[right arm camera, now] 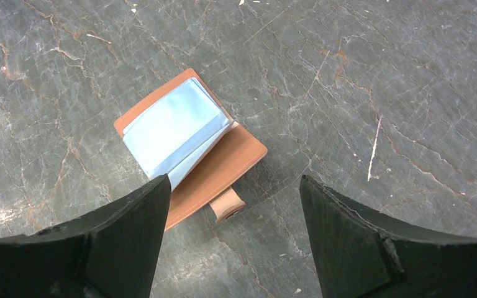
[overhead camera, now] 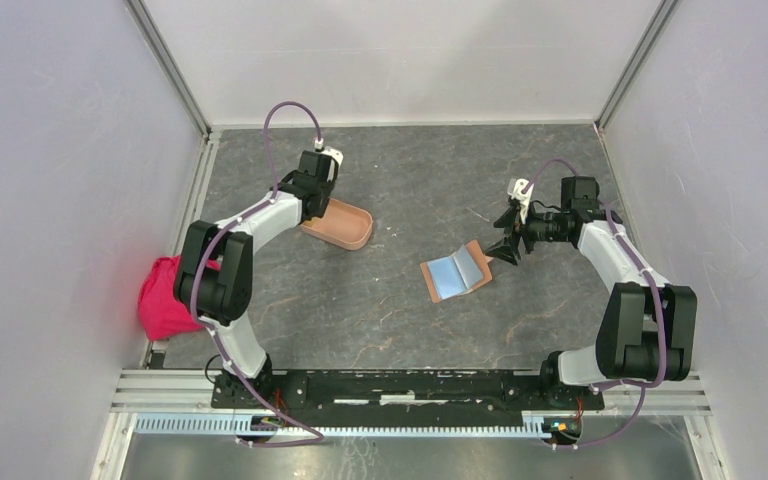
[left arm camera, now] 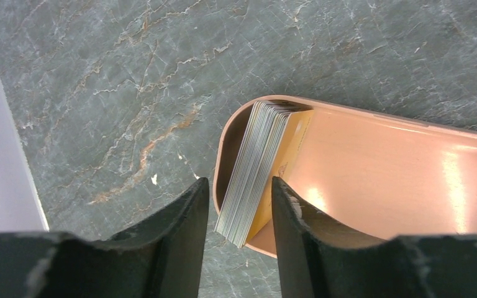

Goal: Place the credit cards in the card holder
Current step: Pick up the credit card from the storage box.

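Note:
The salmon-pink tray lies at the back left of the table. In the left wrist view a stack of credit cards (left arm camera: 254, 161) stands on edge, leaning inside the tray's (left arm camera: 379, 180) left end, with an orange card facing the tray's inside. My left gripper (left arm camera: 240, 181) straddles the stack with its jaws a little apart; a thin gap shows beside the left finger. In the top view the left gripper (overhead camera: 322, 200) hides the cards. My right gripper (right arm camera: 233, 179) is wide open and empty, just right of the wallet.
A brown leather wallet (overhead camera: 455, 272) lies open mid-table, with pale blue sleeves (right arm camera: 174, 124) and a snap tab (right arm camera: 228, 203). A red cloth (overhead camera: 165, 297) hangs at the table's left edge. White walls enclose three sides.

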`<action>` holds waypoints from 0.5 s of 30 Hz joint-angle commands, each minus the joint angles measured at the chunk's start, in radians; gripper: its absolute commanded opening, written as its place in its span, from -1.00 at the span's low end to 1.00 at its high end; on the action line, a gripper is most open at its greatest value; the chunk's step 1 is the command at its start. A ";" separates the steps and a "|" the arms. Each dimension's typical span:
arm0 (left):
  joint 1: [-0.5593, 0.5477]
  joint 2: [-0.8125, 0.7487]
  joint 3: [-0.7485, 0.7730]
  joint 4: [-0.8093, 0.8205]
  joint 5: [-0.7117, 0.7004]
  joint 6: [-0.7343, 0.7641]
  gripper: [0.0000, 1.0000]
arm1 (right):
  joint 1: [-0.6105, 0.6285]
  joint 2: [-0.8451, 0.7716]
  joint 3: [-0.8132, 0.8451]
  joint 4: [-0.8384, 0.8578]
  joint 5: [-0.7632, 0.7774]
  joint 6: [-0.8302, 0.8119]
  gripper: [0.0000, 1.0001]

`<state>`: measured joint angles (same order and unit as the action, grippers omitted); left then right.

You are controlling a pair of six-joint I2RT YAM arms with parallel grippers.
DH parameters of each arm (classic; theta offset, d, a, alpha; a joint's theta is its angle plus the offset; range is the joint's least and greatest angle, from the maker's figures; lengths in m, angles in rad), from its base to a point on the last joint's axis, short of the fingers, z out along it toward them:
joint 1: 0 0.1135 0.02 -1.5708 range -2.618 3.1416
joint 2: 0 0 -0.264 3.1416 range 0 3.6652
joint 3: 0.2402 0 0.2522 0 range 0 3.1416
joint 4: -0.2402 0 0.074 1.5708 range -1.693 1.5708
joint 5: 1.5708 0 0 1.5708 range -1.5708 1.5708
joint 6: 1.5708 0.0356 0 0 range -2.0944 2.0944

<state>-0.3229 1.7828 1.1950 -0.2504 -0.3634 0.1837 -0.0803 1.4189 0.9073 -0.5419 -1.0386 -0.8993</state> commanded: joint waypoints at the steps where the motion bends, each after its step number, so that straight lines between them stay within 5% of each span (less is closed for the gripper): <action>1: 0.000 -0.041 0.008 0.044 0.024 -0.011 0.14 | 0.005 -0.006 0.005 -0.010 -0.027 -0.023 0.66; 15: 0.000 0.020 0.023 0.038 0.007 0.008 0.17 | 0.005 -0.002 0.007 -0.015 -0.031 -0.026 0.66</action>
<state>-0.3229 1.7870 1.1950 -0.2497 -0.3573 0.1833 -0.0803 1.4189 0.9073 -0.5480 -1.0386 -0.9058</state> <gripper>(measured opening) 0.586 0.829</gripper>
